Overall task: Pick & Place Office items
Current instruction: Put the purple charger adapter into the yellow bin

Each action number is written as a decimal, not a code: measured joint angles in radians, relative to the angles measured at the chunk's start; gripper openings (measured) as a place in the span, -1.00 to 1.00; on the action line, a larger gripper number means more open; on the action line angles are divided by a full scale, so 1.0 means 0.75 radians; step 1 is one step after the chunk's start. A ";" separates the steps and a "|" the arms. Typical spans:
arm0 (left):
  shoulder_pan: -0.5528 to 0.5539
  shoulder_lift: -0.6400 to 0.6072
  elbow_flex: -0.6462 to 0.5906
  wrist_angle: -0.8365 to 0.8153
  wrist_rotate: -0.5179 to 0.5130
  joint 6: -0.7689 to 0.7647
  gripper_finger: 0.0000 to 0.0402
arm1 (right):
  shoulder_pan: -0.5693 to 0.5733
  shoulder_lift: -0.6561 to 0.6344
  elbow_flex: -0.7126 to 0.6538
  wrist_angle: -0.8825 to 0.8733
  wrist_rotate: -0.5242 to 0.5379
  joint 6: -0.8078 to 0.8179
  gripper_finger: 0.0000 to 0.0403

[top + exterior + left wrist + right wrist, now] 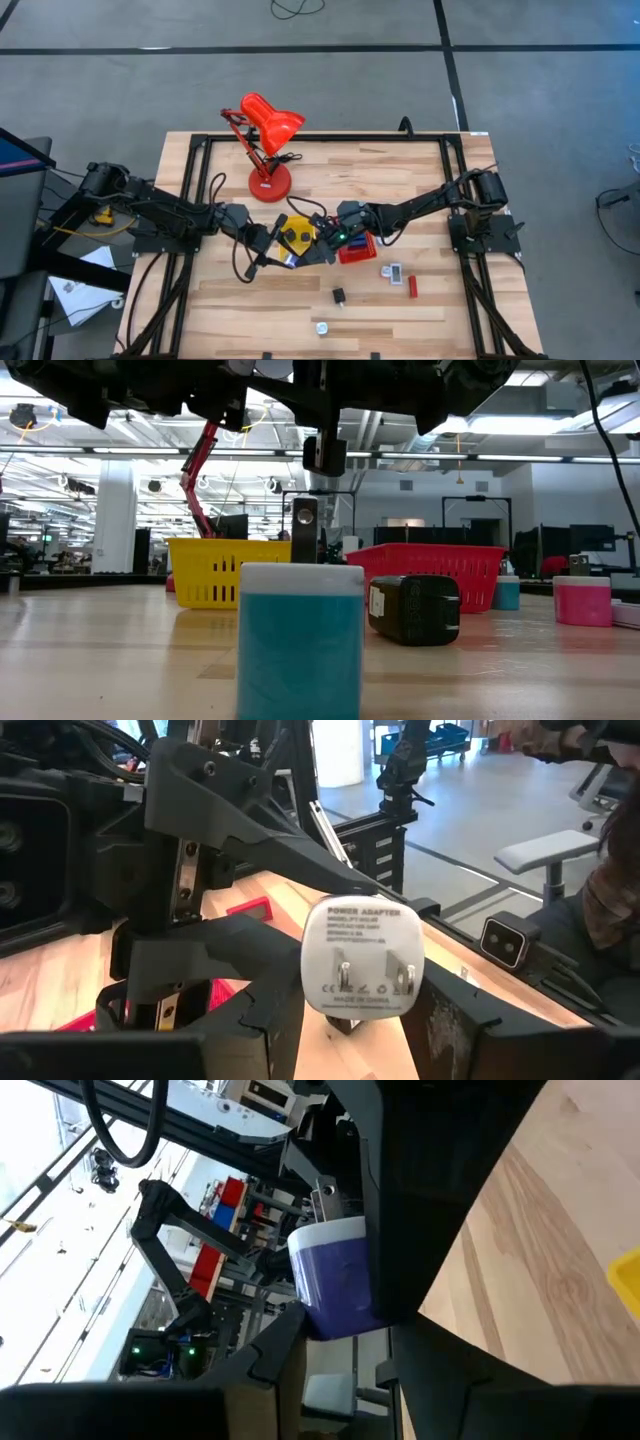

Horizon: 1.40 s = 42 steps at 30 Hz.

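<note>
A thumb-sized plug adapter (pixel 290 260), blue-bodied with a white pronged face (pixel 362 960), hangs in the air between both grippers, just near of the yellow tray (pixel 298 236). My left gripper (pixel 272 256) comes from the table's left and my right gripper (pixel 312 252) from the right, and both are shut on it. Loose on the table lie a white-and-blue piece (pixel 392 271), a red piece (pixel 412 287), a black bit (pixel 339 295) and a silvery bit (pixel 321 326). My left gripper (pixel 350 1030) pinches the adapter's white pronged end (pixel 330 1005) between its two fingers, coming about level from the table's left. The pronged face looks back at its wrist. The adapter is lifted clear of the table. My right gripper (pixel 345 1345) has its fingers on either side of the adapter's blue body (pixel 335 1315), at the end away from the prongs, coming from the table's right. The fingers seem to touch both sides. The adapter is lifted clear.
The red tray (pixel 358 250) sits right of the yellow one, under my right arm. The red desk lamp (pixel 265 150) stands toward the far edge. Black frame rails (pixel 190 200) run along the table's sides. Bare wood shows near the front left (pixel 230 310).
</note>
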 joint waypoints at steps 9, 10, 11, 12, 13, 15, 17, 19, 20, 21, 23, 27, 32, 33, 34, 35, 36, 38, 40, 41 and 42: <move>0.000 -0.002 0.001 0.007 0.009 -0.001 -0.29 | 0.000 0.002 0.000 0.015 0.000 -0.016 -0.39; 0.000 -0.002 0.001 0.004 0.009 -0.001 -0.27 | 0.000 0.003 0.000 0.015 0.000 -0.016 -0.39; 0.000 -0.002 0.002 0.003 0.008 -0.002 -0.25 | 0.000 0.004 0.000 0.015 0.003 -0.017 -0.39; 0.000 -0.002 0.002 0.001 0.006 -0.004 -0.22 | 0.000 0.004 0.000 0.014 0.010 -0.017 -0.39; 0.001 -0.002 0.004 0.004 -0.001 -0.006 -0.19 | 0.000 0.006 0.000 0.013 0.026 -0.020 -0.39; 0.002 -0.002 0.009 0.010 -0.013 -0.006 -0.11 | -0.005 0.007 0.001 0.021 0.046 -0.020 -0.39; 0.003 -0.002 0.009 0.009 -0.012 -0.006 -0.03 | -0.007 0.007 0.001 0.021 0.055 -0.019 -0.39; 0.001 -0.002 0.009 0.011 -0.001 -0.010 0.03 | -0.005 0.007 0.001 0.021 0.050 -0.019 -0.39; 0.001 -0.002 0.009 0.010 0.003 -0.011 0.06 | -0.004 0.007 0.001 0.021 0.042 -0.019 -0.39; 0.001 -0.002 0.009 0.009 0.007 -0.016 0.08 | -0.003 0.007 0.001 0.021 0.037 -0.019 -0.39; 0.001 -0.002 0.009 0.009 0.008 -0.016 0.12 | -0.001 0.007 0.001 0.019 0.023 -0.019 -0.39; 0.001 -0.002 0.009 0.009 0.009 -0.015 0.16 | 0.005 0.007 0.001 0.015 0.008 -0.018 -0.39; 0.003 -0.003 0.008 -0.003 0.010 0.007 0.13 | 0.021 0.007 0.001 0.011 -0.005 0.000 -0.39; 0.003 -0.003 0.007 -0.004 0.010 0.009 0.12 | 0.026 0.007 0.000 0.010 -0.006 0.006 -0.39; 0.003 -0.003 0.007 -0.004 0.012 0.010 0.11 | 0.031 0.007 0.000 0.010 -0.005 0.007 -0.39; 0.003 -0.004 0.007 -0.003 0.011 0.010 0.11 | 0.035 0.007 0.000 0.011 -0.005 0.007 -0.39; 0.003 -0.004 0.007 -0.004 0.012 0.010 0.10 | 0.039 0.007 0.000 0.011 -0.003 0.008 -0.39; 0.003 -0.004 0.007 -0.004 0.013 0.011 0.09 | 0.046 0.007 -0.001 0.011 0.006 0.027 -0.39; 0.003 -0.008 0.006 -0.007 0.017 0.011 0.07 | 0.051 0.007 -0.001 0.011 0.014 0.044 -0.39; 0.003 -0.021 0.005 -0.021 0.016 0.012 0.07 | 0.053 0.007 -0.001 0.010 0.021 0.058 -0.39; 0.003 -0.032 0.005 -0.023 0.017 0.014 0.07 | 0.054 0.007 -0.001 0.010 0.025 0.066 -0.39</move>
